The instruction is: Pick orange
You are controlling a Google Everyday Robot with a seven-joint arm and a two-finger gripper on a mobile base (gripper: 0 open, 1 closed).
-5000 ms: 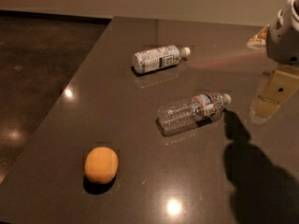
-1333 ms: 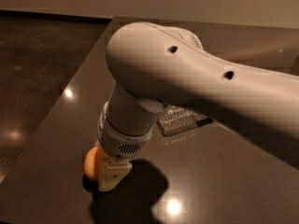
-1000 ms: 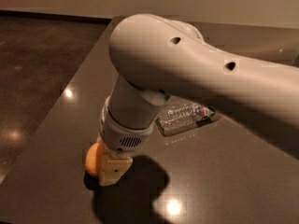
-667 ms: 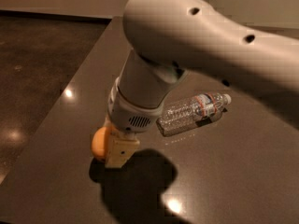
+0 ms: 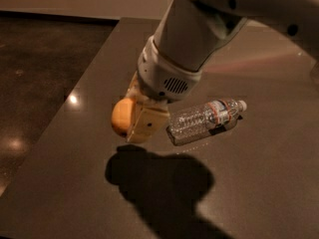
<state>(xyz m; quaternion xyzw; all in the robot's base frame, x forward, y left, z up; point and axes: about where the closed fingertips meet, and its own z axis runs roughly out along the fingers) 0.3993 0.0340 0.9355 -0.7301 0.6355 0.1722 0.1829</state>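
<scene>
The orange [image 5: 120,116] is a small round orange fruit, held between the cream fingers [image 5: 147,124] of my gripper [image 5: 130,118]. The gripper is shut on it and holds it lifted above the dark table [image 5: 75,183], left of centre. The white arm comes down from the upper right and covers the right part of the fruit. A dark shadow lies on the table below the gripper.
A clear plastic bottle [image 5: 204,120] lies on its side just right of the gripper. The table's left edge [image 5: 60,118] runs diagonally, with dark floor [image 5: 35,73] beyond it. The arm hides the far middle of the table.
The gripper closed on the orange and has risen with it off the table, moving up and right. The second bottle at the back is now hidden by the arm.
</scene>
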